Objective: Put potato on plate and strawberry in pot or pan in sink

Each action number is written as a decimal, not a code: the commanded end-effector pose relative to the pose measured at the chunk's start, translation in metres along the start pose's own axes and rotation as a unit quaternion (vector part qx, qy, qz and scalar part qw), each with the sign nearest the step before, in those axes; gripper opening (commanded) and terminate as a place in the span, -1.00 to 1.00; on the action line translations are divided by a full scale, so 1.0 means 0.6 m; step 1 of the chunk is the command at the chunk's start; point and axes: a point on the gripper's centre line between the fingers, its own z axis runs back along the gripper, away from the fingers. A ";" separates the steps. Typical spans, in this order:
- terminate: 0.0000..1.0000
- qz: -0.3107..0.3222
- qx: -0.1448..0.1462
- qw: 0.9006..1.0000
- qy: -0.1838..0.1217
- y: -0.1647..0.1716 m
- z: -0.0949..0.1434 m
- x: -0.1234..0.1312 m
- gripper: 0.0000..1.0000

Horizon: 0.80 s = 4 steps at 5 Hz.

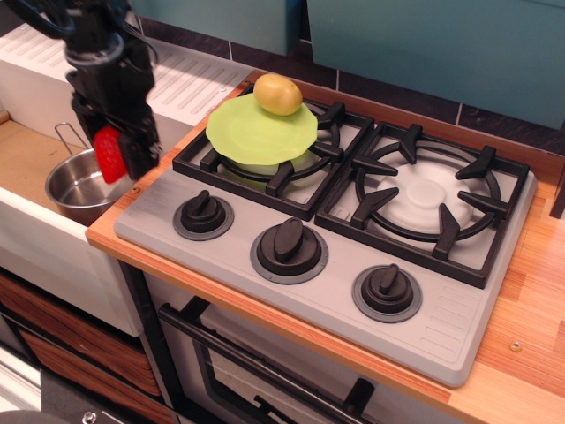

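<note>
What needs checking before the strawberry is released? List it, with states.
1. Strawberry held in the gripper: ok.
2. Pot upright in the sink and holding nothing visible: ok.
3. Strawberry centred over the pot: cannot tell; it appears above the right rim.
4. Height above the pot: cannot tell from one view.
5. Potato on the plate: ok, near the back edge.

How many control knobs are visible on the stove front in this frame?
3: the left knob below the burner holding the plate, the middle knob, and the right knob below the bare burner. None look hidden.
</note>
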 end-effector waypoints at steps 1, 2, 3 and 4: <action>-1.00 -0.062 0.034 0.996 -0.063 0.075 0.018 0.020 -1.00; -1.00 -0.074 0.039 0.994 -0.070 0.091 0.013 0.025 -1.00; -1.00 -0.083 0.042 0.993 -0.073 0.105 0.009 0.033 -1.00; -1.00 -0.089 0.042 0.992 -0.074 0.114 0.007 0.037 -1.00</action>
